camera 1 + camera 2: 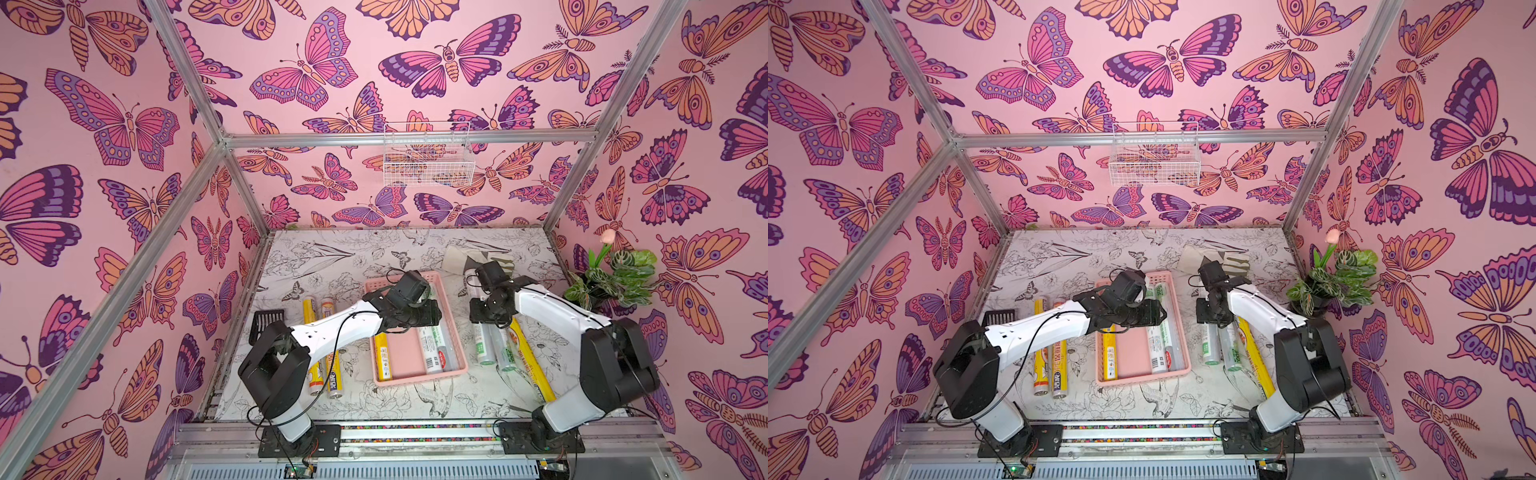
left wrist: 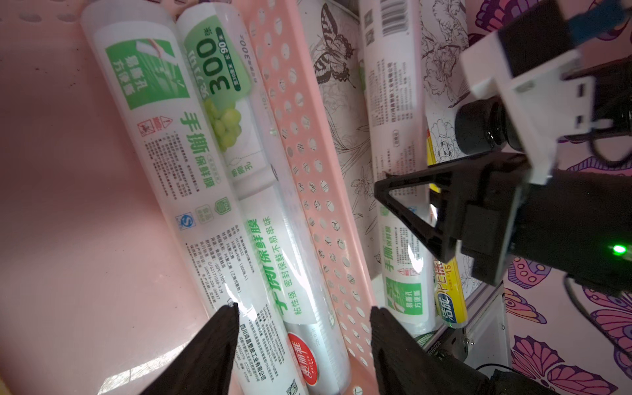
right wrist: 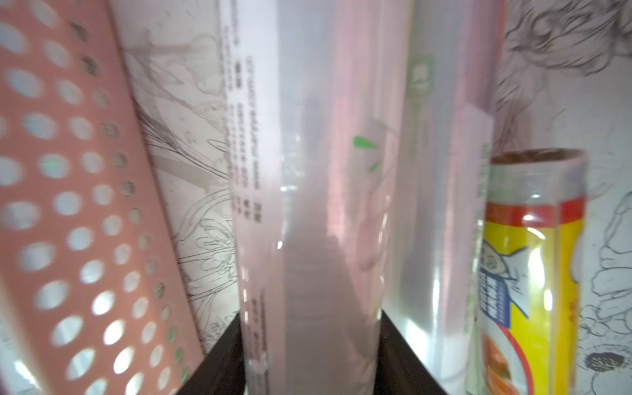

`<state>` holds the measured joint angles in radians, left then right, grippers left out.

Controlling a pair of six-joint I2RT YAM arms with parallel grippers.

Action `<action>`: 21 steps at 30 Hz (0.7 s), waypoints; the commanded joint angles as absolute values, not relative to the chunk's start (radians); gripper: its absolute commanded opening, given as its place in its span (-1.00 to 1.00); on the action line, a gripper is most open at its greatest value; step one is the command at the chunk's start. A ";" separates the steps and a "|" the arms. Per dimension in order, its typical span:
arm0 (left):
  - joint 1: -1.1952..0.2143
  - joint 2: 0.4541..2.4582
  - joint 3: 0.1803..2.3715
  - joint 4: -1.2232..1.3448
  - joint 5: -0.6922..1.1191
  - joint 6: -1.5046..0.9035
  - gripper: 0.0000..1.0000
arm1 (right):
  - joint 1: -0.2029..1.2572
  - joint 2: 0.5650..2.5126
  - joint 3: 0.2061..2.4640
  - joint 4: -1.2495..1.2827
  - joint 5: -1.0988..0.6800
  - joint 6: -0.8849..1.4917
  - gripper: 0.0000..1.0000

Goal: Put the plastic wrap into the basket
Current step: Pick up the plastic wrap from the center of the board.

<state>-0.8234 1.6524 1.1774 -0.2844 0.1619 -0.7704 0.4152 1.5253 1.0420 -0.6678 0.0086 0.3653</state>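
Note:
The pink basket [image 1: 405,353] [image 1: 1133,357] lies mid-table and holds a yellow roll of plastic wrap [image 1: 382,353] and two white, green-printed rolls [image 1: 432,345] [image 2: 164,143]. My left gripper [image 2: 301,309] [image 1: 419,316] hovers open over those two white rolls, one fingertip over the basket wall [image 2: 307,164]. Two yellow rolls [image 1: 332,374] lie left of the basket. To its right lie white and clear rolls [image 1: 505,349] and a yellow one [image 1: 534,365] [image 3: 533,273]. My right gripper [image 3: 309,318] [image 1: 482,309] is shut on the white roll [image 3: 307,171] [image 2: 393,136] nearest the basket.
A black slotted scoop [image 1: 266,322] lies at the table's left edge. A grey-white glove [image 1: 461,257] lies behind the right arm. A potted plant [image 1: 615,278] stands at the right wall, and a white wire basket [image 1: 428,158] hangs on the back wall.

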 commanded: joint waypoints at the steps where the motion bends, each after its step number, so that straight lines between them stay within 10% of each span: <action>1: -0.825 1.603 1.149 -0.260 0.141 -0.765 0.34 | 0.422 1.445 1.055 -0.671 0.001 0.405 -0.47; 21: -0.813 1.389 0.968 -0.166 -0.036 -0.815 0.35 | 0.546 1.379 1.109 -0.518 -0.276 0.570 -0.58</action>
<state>-0.8223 1.4364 1.0050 -0.1806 0.0326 -0.7975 0.4992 1.3502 1.0515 -0.5949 -0.2375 0.5365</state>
